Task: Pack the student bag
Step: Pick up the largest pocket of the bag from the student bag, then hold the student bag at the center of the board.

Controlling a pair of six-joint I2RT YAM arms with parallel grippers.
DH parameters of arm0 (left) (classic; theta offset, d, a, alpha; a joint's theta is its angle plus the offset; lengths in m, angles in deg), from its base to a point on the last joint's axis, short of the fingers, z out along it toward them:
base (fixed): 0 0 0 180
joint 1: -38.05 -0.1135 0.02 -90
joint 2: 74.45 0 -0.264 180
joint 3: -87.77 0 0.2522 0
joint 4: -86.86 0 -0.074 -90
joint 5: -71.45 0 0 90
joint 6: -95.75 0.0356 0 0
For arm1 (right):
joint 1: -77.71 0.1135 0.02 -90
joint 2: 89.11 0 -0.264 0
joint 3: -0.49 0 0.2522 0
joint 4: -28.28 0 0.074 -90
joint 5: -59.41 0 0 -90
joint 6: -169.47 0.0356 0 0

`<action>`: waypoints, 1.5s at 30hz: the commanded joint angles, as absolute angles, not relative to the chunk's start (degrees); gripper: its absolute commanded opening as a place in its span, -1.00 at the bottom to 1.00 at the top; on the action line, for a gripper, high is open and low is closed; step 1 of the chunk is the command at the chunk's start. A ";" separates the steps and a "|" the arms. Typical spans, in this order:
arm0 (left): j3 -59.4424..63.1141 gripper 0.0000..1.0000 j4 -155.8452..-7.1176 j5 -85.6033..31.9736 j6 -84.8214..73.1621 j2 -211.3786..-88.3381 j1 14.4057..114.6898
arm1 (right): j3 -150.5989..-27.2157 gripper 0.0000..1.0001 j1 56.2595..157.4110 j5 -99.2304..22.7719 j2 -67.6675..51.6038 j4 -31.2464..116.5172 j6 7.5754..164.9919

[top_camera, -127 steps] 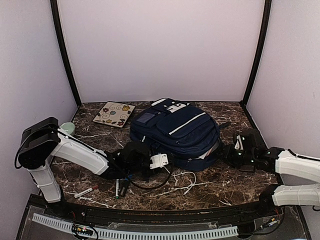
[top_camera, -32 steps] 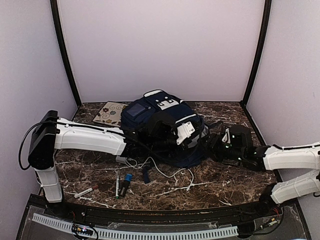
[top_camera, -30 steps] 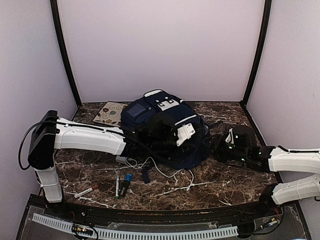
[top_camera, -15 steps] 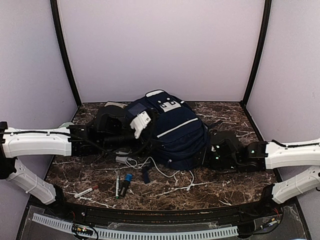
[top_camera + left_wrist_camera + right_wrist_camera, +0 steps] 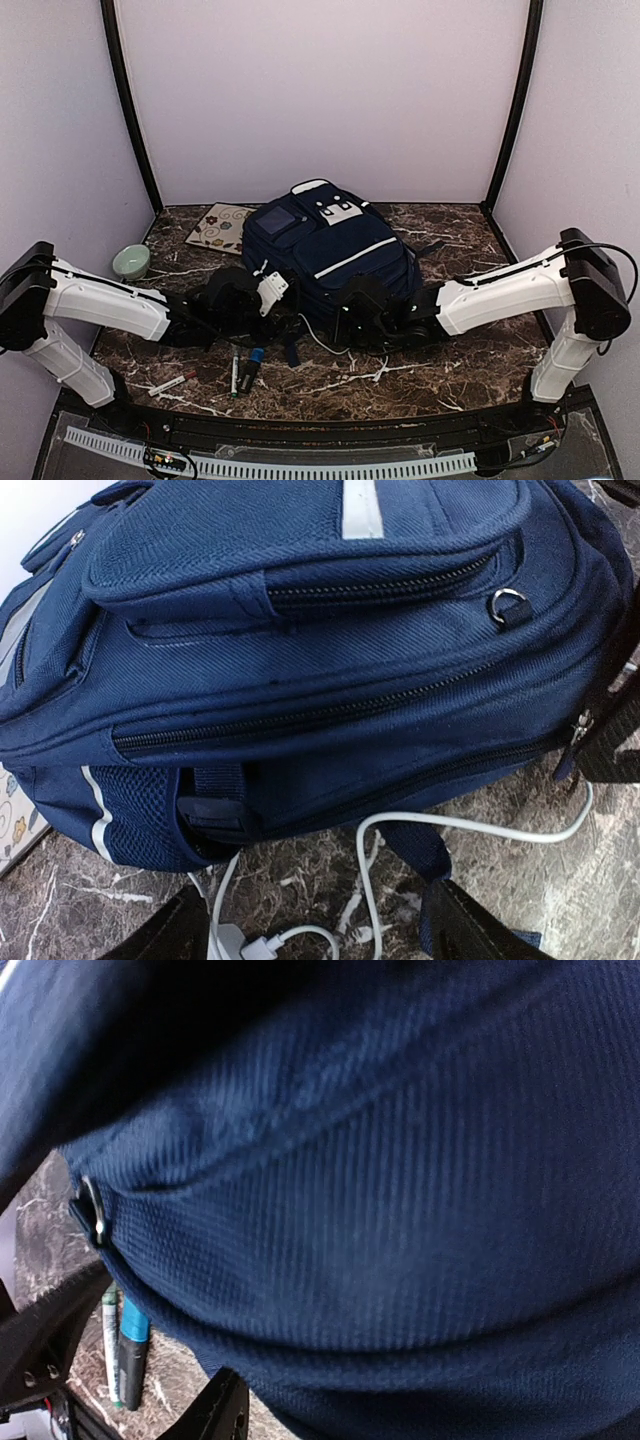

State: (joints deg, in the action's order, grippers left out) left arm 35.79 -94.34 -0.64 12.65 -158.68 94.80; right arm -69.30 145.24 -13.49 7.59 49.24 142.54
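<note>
I see my left gripper [image 5: 320, 935] spread wide and empty beside the backpack [image 5: 335, 250]; my right gripper [image 5: 352, 318] sits against its fabric, fingers' state unclear.

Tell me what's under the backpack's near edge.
A white cable and a dark strap run out from beneath the student bag; whatever lies further under is covered.

Student bag [image 5: 340, 250] blocks the desk [image 5: 470, 365] centre. Left claw [image 5: 320, 942] and right claw [image 5: 352, 318] crowd its near edge. White cable [image 5: 470, 825] and markers [image 5: 245, 368] obstruct the front left. Bowl [image 5: 131, 261] sits at the far left. Open passage at front right.
</note>
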 commanded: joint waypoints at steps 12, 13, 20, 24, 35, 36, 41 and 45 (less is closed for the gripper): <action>35.09 0.72 -99.20 -3.42 7.81 -160.61 90.01 | -71.84 -0.10 151.22 -5.66 8.97 54.32 151.44; 34.72 0.74 -99.11 -4.81 7.89 -161.05 89.73 | -71.32 -0.08 150.76 -6.81 9.73 51.72 150.64; 30.23 0.76 -95.80 -3.18 7.08 -166.08 88.97 | -72.53 -0.12 146.95 -8.09 13.23 46.25 147.59; 29.97 0.76 -97.71 -3.08 7.16 -167.04 88.90 | -73.63 -0.16 146.40 -7.08 14.20 47.01 146.20; 30.38 0.64 -101.16 -1.20 6.98 -171.36 88.35 | -72.19 -0.78 144.46 -7.72 13.72 44.90 143.31; 30.39 0.63 -101.50 -1.16 7.06 -171.59 88.18 | -72.10 -0.88 144.41 -7.83 13.52 44.94 143.15; 29.89 0.63 -103.25 -1.97 7.68 -172.14 87.54 | -71.15 -1.00 144.30 -9.37 12.17 44.89 141.90; 29.58 0.67 -104.86 -2.36 9.71 -172.91 87.53 | -68.85 -1.00 144.23 -12.41 9.70 44.19 140.17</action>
